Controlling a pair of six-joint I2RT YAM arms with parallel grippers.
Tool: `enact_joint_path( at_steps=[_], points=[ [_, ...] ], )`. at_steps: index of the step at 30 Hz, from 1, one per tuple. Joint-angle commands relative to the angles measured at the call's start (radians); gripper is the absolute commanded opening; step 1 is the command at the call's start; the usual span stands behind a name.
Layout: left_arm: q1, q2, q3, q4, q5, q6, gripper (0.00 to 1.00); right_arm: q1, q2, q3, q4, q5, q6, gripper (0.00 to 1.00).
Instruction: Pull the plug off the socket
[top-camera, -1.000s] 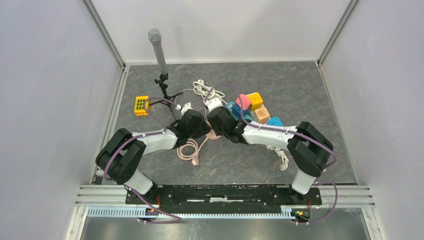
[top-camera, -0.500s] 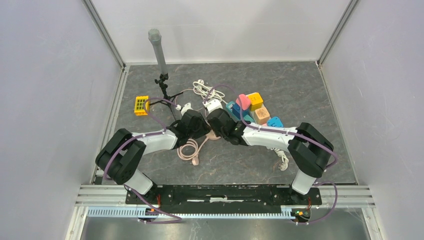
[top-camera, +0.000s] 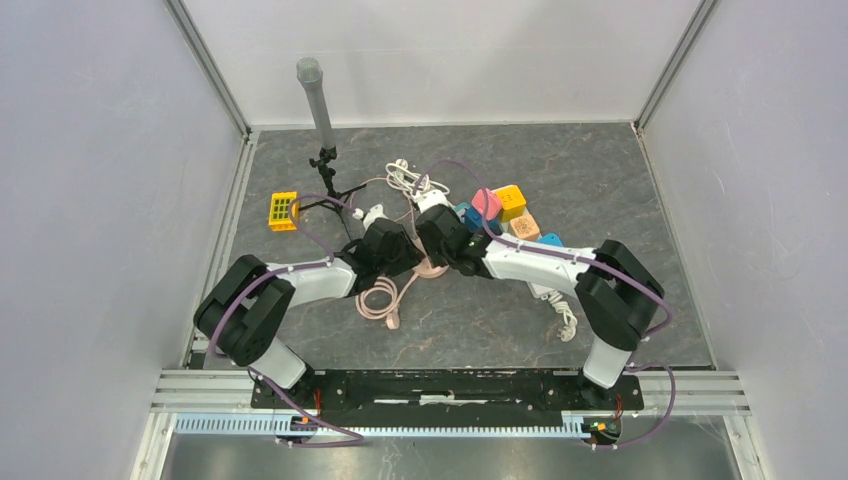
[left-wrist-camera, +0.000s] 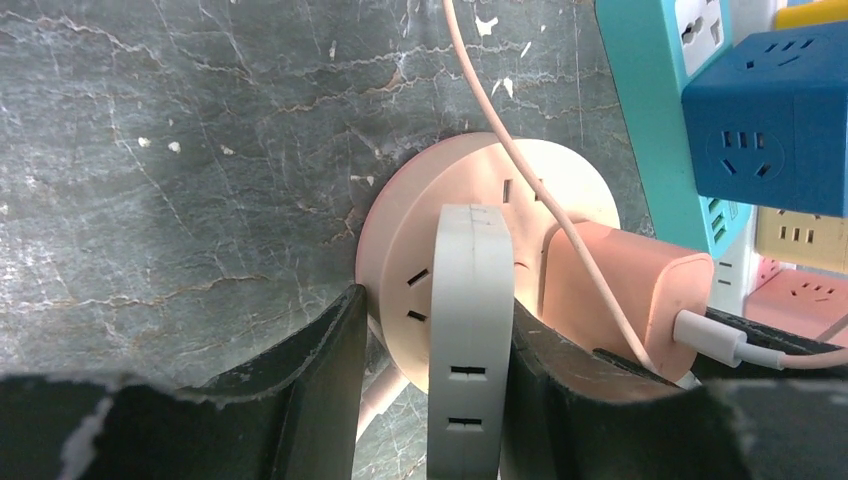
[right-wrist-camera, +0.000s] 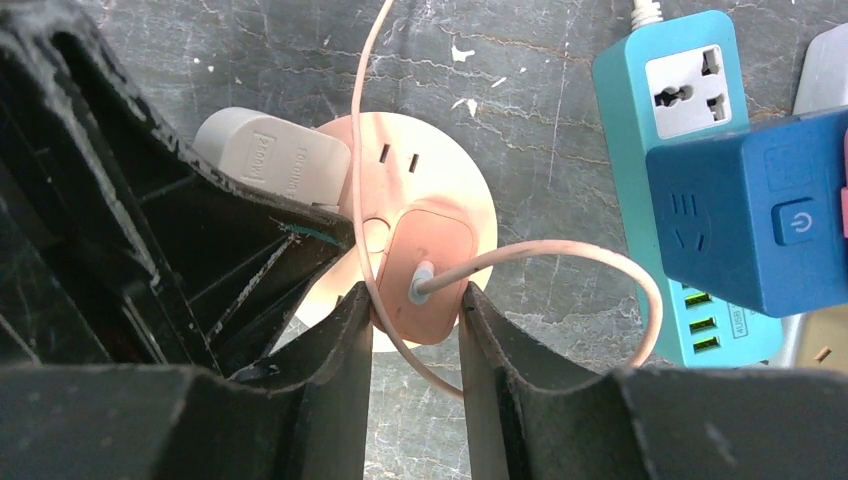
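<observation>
A round pink socket (left-wrist-camera: 450, 180) lies on the grey table, also in the right wrist view (right-wrist-camera: 440, 160) and the top view (top-camera: 432, 268). A grey-white plug (left-wrist-camera: 470, 280) and a pink plug (left-wrist-camera: 620, 290) with a thin cable stand in it. My left gripper (left-wrist-camera: 435, 310) is shut across the socket's rim and the grey-white plug: one finger on the rim, the other against the plug's side. My right gripper (right-wrist-camera: 416, 300) is shut on the pink plug (right-wrist-camera: 440, 240), one finger on each side. Both grippers meet over the socket in the top view.
A teal power strip (right-wrist-camera: 680, 110) and a blue cube socket (right-wrist-camera: 760, 210) lie close on the right. Yellow (top-camera: 510, 200), pink and tan cube sockets sit behind. A coiled pink cable (top-camera: 380, 298), white cables (top-camera: 405, 178), a yellow block (top-camera: 283, 210) and a tripod with a grey tube (top-camera: 318, 100) stand around.
My right wrist has shifted a little toward the far side and the purple arm cable above it has bowed up. The left arm has barely moved.
</observation>
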Motion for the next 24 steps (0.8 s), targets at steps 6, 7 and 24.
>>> enact_joint_path(
  at_steps=[6,7,24],
  points=[
    [0.01,0.12,-0.078,-0.294,-0.114,0.072,0.44,0.017,0.016,0.176,0.042,-0.023,-0.005,0.0],
    [0.011,0.119,-0.078,-0.292,-0.111,0.073,0.44,0.033,-0.01,0.129,0.1,-0.015,-0.035,0.0],
    [0.011,0.119,-0.092,-0.268,-0.084,0.063,0.4,-0.027,-0.087,0.03,0.155,-0.084,-0.039,0.0]
  ],
)
